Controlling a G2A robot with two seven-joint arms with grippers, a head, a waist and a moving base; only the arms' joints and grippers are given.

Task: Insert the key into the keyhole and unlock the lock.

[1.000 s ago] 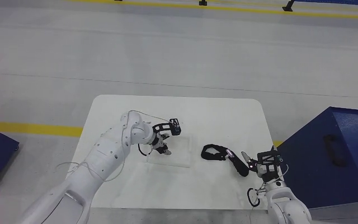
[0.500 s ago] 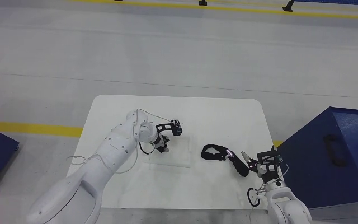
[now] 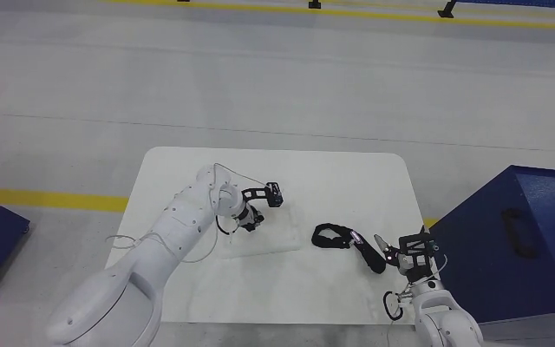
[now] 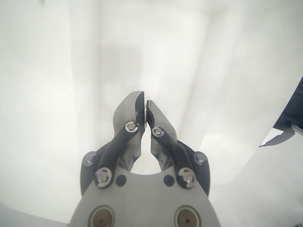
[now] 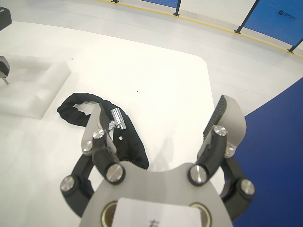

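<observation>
At the left of the table (image 3: 347, 182), the left gripper (image 4: 144, 100) hung over the white foam block (image 3: 277, 245). Its fingers were pinched almost together on the key (image 4: 144, 116), a thin sliver of metal between the pads. From the right wrist view, the key (image 5: 4, 80) pointed down from that gripper, its tip just above the foam or barely on it; we could not tell which.

The relation that mattered was this: the lock (image 3: 340, 236) lay to the right of the key, off the foam and a little nearer, with bare table between them. It was a black sleeved chain, doubled into a loop at its left end. Its long axis ran left to right, slanting near toward the right. A chrome cylinder (image 5: 117, 118) stood out near its middle, and we took that for the lock body, though we could not make out the keyhole.

Farther right, the right gripper (image 5: 161, 102) was spread wide and held nothing. Its nearer finger (image 5: 100, 116) hung well above the table, to the right of the chrome cylinder and clear of it. The right arm was much the nearer to the lock. We judged that the key had to travel right to reach the cylinder, while the right gripper was placed to steady the lock.
</observation>
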